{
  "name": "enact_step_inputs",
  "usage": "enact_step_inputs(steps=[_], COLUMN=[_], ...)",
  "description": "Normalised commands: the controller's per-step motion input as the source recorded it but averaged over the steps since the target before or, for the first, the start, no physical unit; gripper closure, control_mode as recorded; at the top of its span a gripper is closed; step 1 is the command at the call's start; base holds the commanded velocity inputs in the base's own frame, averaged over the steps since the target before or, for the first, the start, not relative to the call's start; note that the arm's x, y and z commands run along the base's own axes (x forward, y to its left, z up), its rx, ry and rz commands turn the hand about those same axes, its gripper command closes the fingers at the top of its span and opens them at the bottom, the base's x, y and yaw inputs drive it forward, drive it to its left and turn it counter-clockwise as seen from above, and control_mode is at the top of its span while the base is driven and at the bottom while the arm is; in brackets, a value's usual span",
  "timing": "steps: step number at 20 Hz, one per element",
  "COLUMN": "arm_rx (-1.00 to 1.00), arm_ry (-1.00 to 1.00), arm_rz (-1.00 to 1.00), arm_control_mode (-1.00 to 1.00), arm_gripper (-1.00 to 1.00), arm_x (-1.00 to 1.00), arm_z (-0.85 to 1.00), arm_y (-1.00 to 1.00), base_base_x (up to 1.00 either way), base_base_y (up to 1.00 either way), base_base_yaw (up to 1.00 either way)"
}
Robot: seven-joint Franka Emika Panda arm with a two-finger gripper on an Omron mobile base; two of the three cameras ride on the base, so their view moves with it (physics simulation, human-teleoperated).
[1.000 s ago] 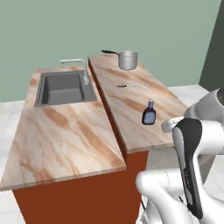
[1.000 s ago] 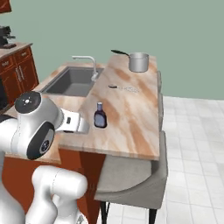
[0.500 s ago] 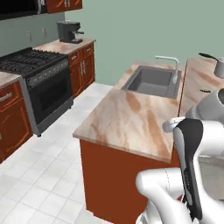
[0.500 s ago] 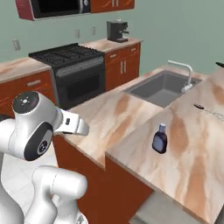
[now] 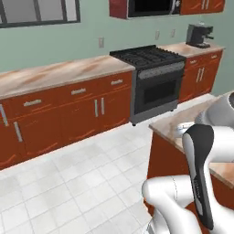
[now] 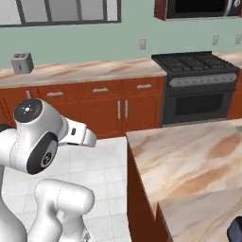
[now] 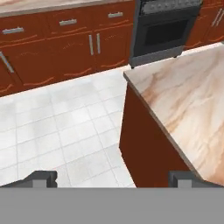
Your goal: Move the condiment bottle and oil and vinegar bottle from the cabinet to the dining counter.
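My gripper [image 7: 113, 179] is open, its two dark fingertips [image 7: 43, 177] set wide apart with nothing between them. It hangs over the white floor tiles beside a corner of the marble island. A dark blue shape [image 6: 235, 230], cut off at the lower right edge of the right base view, looks like the condiment bottle standing on the dining counter [image 6: 198, 217]. A reddish-brown wall cabinet [image 5: 204, 4] with silver handles hangs shut above the coffee machine. The oil and vinegar bottle is out of view.
A black stove [image 5: 153, 84] stands in a long run of low red-brown cabinets [image 5: 68, 112] under a marble top. A coffee machine [image 5: 199, 34] sits to its right and a toaster [image 6: 22, 62] on the far left. White floor tiles [image 5: 77, 183] lie between that run and the island [image 7: 183, 100].
The whole picture has swung: the base has turned left, from the island with sink and pot toward the stove wall. The gripper stays open.
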Motion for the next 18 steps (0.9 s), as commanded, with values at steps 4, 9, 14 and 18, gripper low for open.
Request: enact_step_inputs(steps=[4, 9, 14, 18], arm_rx=[0.00, 0.00, 0.00, 0.00], arm_ry=[0.00, 0.00, 0.00, 0.00], arm_rz=[0.00, 0.00, 0.00, 0.00], arm_control_mode=[1.00, 1.00, 1.00, 1.00], arm_gripper=[-1.00, -1.00, -1.00, -1.00], arm_x=[0.00, 0.00, 0.00, 0.00], arm_z=[0.00, 0.00, 0.00, 0.00], arm_y=[0.00, 0.00, 0.00, 0.00], base_base_x=[0.12, 0.73, 0.91, 0.94], base_base_y=[0.26, 0.11, 0.12, 0.18], base_base_yaw=[0.78, 0.43, 0.27, 0.20])
